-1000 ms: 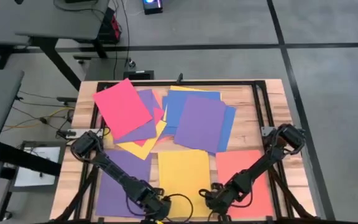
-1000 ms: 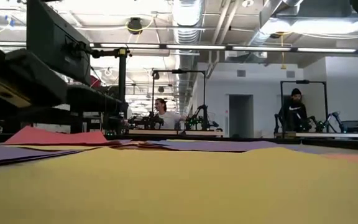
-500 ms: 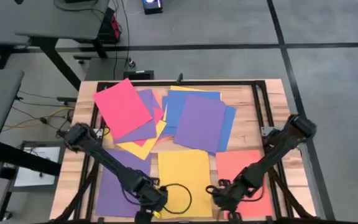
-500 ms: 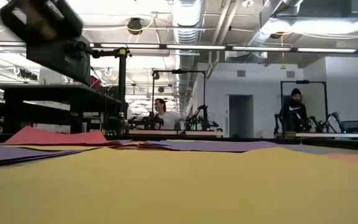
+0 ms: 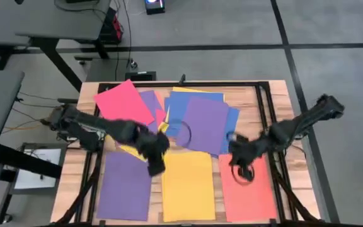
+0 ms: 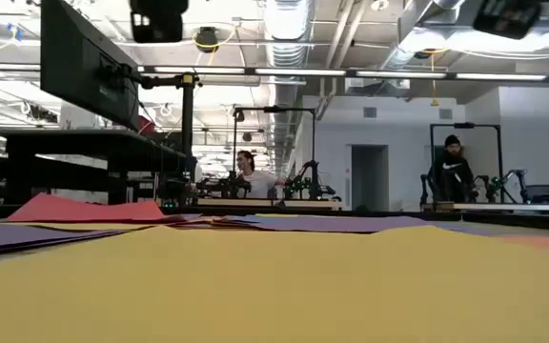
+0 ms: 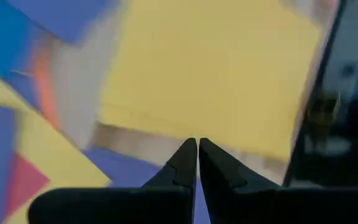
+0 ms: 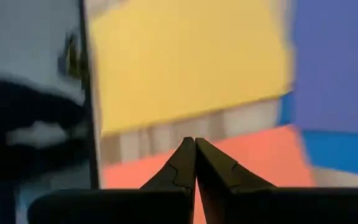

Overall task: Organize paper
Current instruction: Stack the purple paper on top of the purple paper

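Three sheets of paper lie flat in a row along the near edge: purple (image 5: 123, 189), yellow (image 5: 188, 186) and red (image 5: 247, 189). Behind them is a loose, overlapping heap with a pink-red sheet (image 5: 123, 108), a large purple sheet (image 5: 203, 123), blue (image 5: 184, 101) and yellow sheets. My left gripper (image 5: 157, 168) hangs shut above the near purple sheet's far right corner (image 7: 126, 171). My right gripper (image 5: 241, 174) hangs shut above the red sheet's far left corner (image 8: 253, 158). Nothing is between either pair of fingers.
A black frame (image 5: 265, 120) runs around the wooden tabletop (image 5: 86, 164). Bare wood shows in places between the near sheets and the heap, which touches them. In the low view both arms (image 6: 157, 19) (image 6: 508, 14) show only at the top, and people sit at benches in the room behind.
Both grippers have risen from the table's near edge and swung toward the far edge, and now hang over the far ends of the near sheets. The sheets have stayed where they were.
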Controlling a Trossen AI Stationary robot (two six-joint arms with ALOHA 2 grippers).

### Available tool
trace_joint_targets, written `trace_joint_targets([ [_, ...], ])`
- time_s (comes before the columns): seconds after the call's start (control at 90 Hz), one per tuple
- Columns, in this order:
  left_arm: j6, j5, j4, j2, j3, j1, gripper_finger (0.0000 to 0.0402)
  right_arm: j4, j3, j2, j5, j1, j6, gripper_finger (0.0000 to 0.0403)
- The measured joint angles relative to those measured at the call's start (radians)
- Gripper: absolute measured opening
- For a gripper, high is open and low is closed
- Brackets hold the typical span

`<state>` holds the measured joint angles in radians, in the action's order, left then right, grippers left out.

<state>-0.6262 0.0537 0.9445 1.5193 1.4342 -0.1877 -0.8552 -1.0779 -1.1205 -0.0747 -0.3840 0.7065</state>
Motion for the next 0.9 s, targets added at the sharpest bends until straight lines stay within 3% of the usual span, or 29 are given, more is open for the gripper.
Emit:
trace_joint_targets([
  [0.144,0.064,0.011,-0.014,-0.027,0.000,0.150,0.0040,-0.008,0.000,0.079,-0.008,0.217,0.000,0.0022],
  [0.333,0.319,0.086,-0.057,0.006,-0.001,0.360,0.0121,-0.021,0.000,0.085,-0.007,0.513,-0.004,0.0102],
  [0.522,0.477,0.301,-0.239,0.140,-0.001,0.535,0.0166,-0.073,0.022,0.003,0.005,0.830,-0.053,0.0178],
  [0.756,0.525,0.366,-0.418,0.351,-0.002,0.572,0.0163,0.088,0.128,-0.160,0.176,1.143,-0.268,0.0209],
  [0.9,0.493,0.364,-0.500,0.438,-0.002,0.560,0.0160,0.223,0.156,-0.282,0.188,1.255,-0.388,0.0206],
])
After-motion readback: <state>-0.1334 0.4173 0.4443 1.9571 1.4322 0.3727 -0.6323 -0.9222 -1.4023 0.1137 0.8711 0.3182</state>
